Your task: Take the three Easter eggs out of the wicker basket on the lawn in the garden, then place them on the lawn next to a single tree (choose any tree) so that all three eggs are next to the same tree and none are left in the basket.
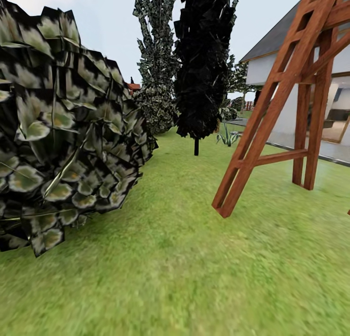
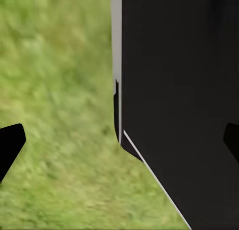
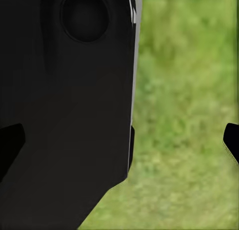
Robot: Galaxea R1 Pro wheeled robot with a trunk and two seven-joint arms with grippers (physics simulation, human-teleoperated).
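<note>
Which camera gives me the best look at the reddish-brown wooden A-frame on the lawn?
The head view: the reddish-brown wooden A-frame stands on the green lawn, its near leg planted in the grass. Both wrist views look down on grass beside dark robot bodywork, with no part of the frame.

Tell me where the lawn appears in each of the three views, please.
Head view: the lawn covers the lower half, running back between the bush and the wooden frame.
Left wrist view: grass beside a black robot part.
Right wrist view: grass beside a black robot part.
Shared landmark: the grass itself.
</note>
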